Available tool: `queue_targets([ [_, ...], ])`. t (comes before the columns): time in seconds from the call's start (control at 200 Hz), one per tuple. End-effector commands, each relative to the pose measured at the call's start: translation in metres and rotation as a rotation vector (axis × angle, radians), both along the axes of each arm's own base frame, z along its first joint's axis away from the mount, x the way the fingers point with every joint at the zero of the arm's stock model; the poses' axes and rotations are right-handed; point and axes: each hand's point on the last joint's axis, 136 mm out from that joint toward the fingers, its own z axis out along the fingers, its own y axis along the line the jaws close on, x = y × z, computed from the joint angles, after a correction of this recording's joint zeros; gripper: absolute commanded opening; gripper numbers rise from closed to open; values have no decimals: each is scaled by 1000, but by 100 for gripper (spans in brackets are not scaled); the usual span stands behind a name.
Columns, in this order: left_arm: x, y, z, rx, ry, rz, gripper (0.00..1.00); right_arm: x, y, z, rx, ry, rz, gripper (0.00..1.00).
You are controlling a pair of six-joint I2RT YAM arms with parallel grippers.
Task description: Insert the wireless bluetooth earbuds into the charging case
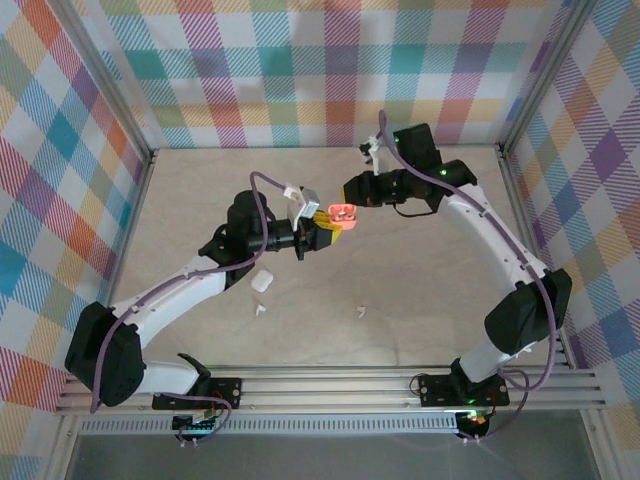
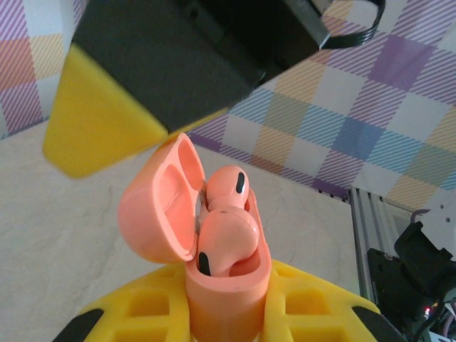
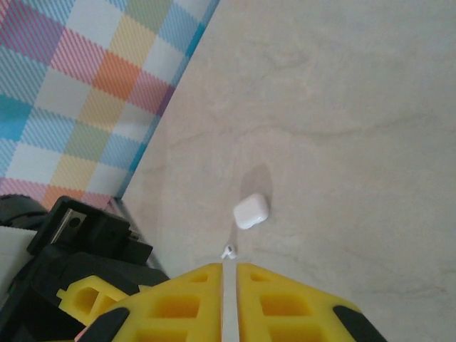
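Observation:
The salmon-pink charging case (image 2: 226, 299) is off the table with its lid (image 2: 153, 206) swung open, and my left gripper (image 2: 228, 313) is shut on its body. Two salmon-pink earbuds sit in it, one in front (image 2: 226, 239) and one behind (image 2: 229, 187), both standing above the rim. From above, the case (image 1: 343, 213) is at the tip of my left gripper (image 1: 325, 232). My right gripper (image 1: 352, 190) hovers just beyond it, slightly open and empty (image 3: 229, 274); one of its fingers (image 2: 107, 135) hangs over the lid. Two white earbuds (image 1: 258, 309) (image 1: 360, 312) lie on the table.
A shut white case (image 1: 262, 281) rests on the table beneath the left arm, and in the right wrist view this white case (image 3: 251, 211) has a white earbud (image 3: 228, 251) beside it. Checked walls (image 1: 320, 70) and an aluminium frame (image 1: 330, 385) enclose the table.

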Motion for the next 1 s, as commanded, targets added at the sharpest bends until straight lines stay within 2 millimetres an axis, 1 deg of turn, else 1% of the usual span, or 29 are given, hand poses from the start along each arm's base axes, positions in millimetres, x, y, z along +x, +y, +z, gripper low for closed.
queue_targets([
  [0.0, 3, -4, 10, -9, -35, -16, 0, -22, 9, 3, 80, 68, 94, 13],
  [0.17, 11, -2, 9, -7, -30, 29, 0, -36, 10, 8, 116, 75, 141, 13],
  [0.345, 18, -2, 9, -16, -22, 62, 0, -45, 10, 11, 138, 84, 169, 13],
  [0.515, 22, 2, 8, -29, -10, 89, 0, -54, 8, 22, 161, 55, 197, 13],
  [0.605, 23, 4, 10, -40, -2, 94, 0, -53, 3, 27, 156, 14, 180, 16],
  [0.675, 23, 6, 13, -50, 8, 94, 0, -47, -6, 32, 172, -11, 136, 18],
  [0.755, 22, 10, 18, -76, 18, 93, 0, -36, -20, 40, 226, -34, 67, 26],
  [0.835, 22, 17, 24, -94, 24, 113, 0, -29, -34, 48, 287, -85, 22, 36],
  [0.905, 22, 22, 28, -108, 30, 128, 0, -31, -40, 54, 323, -162, 16, 47],
  [0.94, 22, 24, 32, -118, 36, 132, 0, -33, -41, 55, 333, -194, 20, 55],
  [0.995, 22, 28, 36, -134, 50, 140, 0, -36, -41, 57, 360, -229, 32, 62],
])
